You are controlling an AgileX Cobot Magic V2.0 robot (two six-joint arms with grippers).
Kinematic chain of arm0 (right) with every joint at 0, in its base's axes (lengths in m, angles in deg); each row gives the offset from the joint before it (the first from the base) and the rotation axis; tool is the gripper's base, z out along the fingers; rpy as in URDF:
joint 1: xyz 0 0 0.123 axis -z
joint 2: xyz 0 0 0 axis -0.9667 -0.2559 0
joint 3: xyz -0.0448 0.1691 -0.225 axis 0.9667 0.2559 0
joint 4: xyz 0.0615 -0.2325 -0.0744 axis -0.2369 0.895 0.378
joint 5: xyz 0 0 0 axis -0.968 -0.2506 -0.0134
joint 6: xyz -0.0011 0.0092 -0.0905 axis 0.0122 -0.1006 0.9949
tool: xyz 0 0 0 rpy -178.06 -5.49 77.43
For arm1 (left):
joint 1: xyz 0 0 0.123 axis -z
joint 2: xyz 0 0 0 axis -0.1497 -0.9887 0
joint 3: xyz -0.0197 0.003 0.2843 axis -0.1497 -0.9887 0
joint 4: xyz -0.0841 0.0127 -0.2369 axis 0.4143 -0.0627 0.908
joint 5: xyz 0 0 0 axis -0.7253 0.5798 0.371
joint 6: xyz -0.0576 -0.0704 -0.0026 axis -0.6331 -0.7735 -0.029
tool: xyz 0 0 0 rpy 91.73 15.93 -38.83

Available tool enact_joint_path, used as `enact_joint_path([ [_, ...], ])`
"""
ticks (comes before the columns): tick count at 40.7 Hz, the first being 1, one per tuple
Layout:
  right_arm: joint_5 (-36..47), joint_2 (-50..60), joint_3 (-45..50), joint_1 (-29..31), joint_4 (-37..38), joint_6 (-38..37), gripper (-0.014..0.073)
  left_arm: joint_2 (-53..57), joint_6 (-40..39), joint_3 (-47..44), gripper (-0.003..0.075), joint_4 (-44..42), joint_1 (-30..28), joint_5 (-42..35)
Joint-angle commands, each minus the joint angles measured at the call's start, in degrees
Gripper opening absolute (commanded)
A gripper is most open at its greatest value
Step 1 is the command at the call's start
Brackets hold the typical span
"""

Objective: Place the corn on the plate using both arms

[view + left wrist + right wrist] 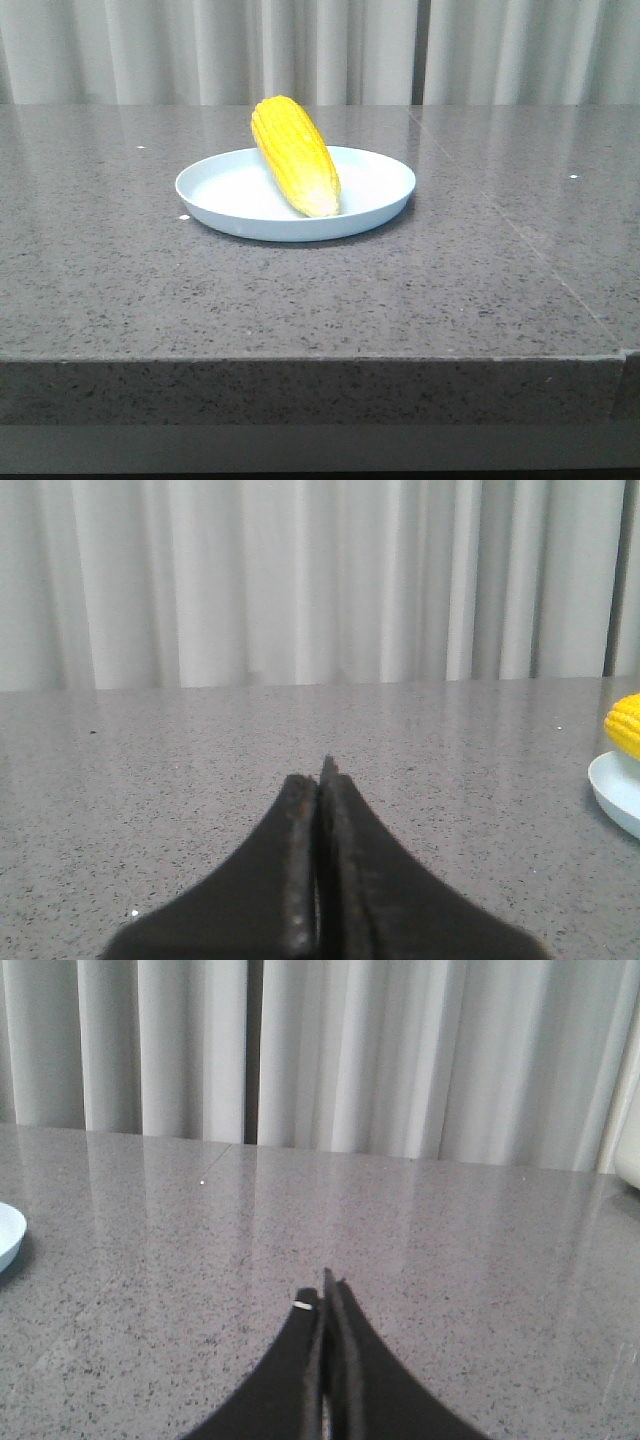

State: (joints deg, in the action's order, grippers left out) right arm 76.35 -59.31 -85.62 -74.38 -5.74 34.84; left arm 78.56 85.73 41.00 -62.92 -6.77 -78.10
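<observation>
The yellow corn lies across the pale blue plate at the table's middle, its paler tip toward the front and its thick end resting over the far rim. Neither gripper shows in the front view. In the left wrist view my left gripper is shut and empty, high over bare table, with the corn's end and the plate's rim at the frame edge. In the right wrist view my right gripper is shut and empty, and the plate's edge shows far off to the side.
The grey speckled stone table has its front edge near the camera and a seam running along its right part. White curtains hang behind the table. A pale object shows at the edge of the right wrist view.
</observation>
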Motion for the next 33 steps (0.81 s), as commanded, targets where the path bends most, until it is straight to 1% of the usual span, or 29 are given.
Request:
enact_joint_path([
  [1,5.30,0.69,-1.23,0.45,-0.23,0.23,-0.0069,0.89,-0.07,-1.19,-0.0020,0.61,0.37,-4.44],
  [12,5.16,0.68,-1.23,0.45,-0.22,-0.39,-0.0069,0.89,-0.07,-1.19,-0.0020,0.61,0.37,-4.44],
  [16,5.21,0.68,-1.23,0.45,1.18,-4.77,-0.0069,0.89,-0.07,-1.19,-0.0020,0.61,0.37,-4.44],
  [19,5.50,0.98,-1.23,0.45,4.35,-8.85,-0.0069,0.89,-0.07,-1.19,-0.0020,0.61,0.37,-4.44],
  [22,5.54,0.98,-1.23,0.39,4.95,-11.50,-0.0069,0.89,-0.07,-1.19,-0.0020,0.61,0.37,-4.44],
  [33,5.48,1.02,-1.23,0.19,4.95,-11.81,-0.0069,0.89,-0.07,-1.19,-0.0020,0.61,0.37,-4.44],
])
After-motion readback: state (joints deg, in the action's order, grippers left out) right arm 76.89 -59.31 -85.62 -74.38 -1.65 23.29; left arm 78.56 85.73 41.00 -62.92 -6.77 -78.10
